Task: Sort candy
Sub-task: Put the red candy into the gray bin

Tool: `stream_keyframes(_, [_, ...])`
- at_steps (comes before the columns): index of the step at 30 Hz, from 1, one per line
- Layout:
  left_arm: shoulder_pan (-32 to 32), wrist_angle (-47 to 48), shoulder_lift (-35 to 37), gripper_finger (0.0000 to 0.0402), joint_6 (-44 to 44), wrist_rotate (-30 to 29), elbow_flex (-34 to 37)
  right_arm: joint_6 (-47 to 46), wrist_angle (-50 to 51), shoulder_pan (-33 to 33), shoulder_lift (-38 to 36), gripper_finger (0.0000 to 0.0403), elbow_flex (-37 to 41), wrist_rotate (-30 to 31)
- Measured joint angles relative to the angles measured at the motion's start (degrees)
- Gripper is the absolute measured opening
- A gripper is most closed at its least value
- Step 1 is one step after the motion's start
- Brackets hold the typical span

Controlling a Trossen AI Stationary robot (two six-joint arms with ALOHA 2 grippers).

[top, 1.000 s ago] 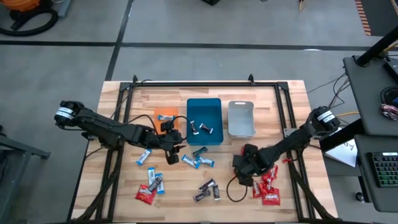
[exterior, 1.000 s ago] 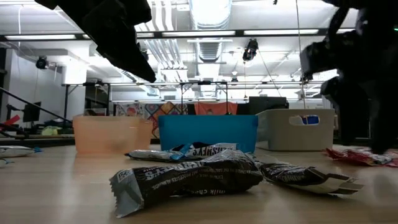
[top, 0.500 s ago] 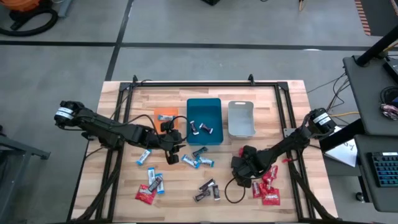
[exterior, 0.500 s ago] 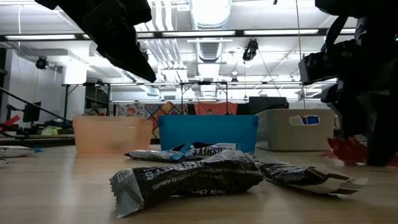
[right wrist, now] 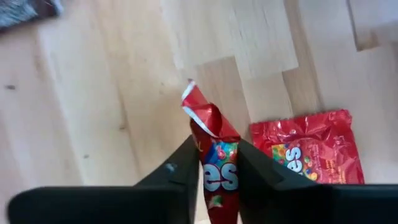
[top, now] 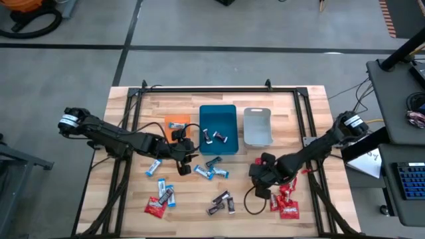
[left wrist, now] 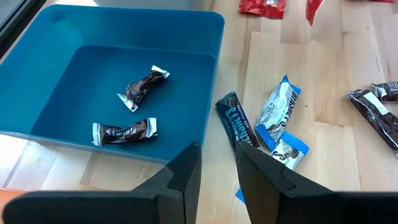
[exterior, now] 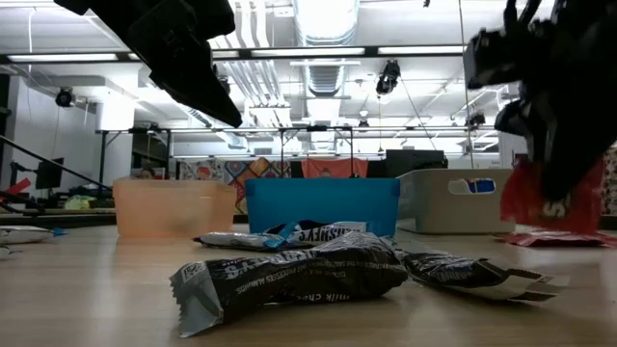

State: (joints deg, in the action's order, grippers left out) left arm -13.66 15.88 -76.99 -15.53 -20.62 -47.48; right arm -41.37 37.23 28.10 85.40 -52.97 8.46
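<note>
Right tool [right wrist: 214, 171] pinches a red candy packet [right wrist: 216, 163], lifted clear of the counter [right wrist: 112, 112]; a second red packet [right wrist: 308, 149] lies flat just beside. Left tool [left wrist: 217, 165] narrow, nothing between its fingers, poised near the teal tray [left wrist: 211, 37] rim; 2 dark candies [left wrist: 142, 90] lie inside, blue-and-white candies [left wrist: 280, 109] just outside. Orange tray [top: 176, 123] and grey tray [top: 257, 126] flank the teal

Red candy [right wrist: 216, 163] in dark right hand [right wrist: 214, 167], teal tray [top: 218, 114], orange tray [top: 176, 121], grey tray [top: 257, 114], blue-and-white candies [left wrist: 277, 107]
</note>
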Motion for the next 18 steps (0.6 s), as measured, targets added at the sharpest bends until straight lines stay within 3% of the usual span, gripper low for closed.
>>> stream_keyframes(6, [0.0,0.0,0.0,0.0084,0.0,0.0,0.0,0.8,-0.1,0.0,-4.9,0.0029,0.0,0.2])
stream_keyframes(12, [0.0,0.0,0.0,0.0084,0.5,0.0,0.0,2.8,-0.3,-2.1,-12.2,0.0028,-0.1,5.8])
stream_keyframes(18, [0.0,-0.1,0.0,0.0084,0.5,0.0,0.0,4.9,0.1,-8.6,-18.5,0.0028,-0.2,14.4])
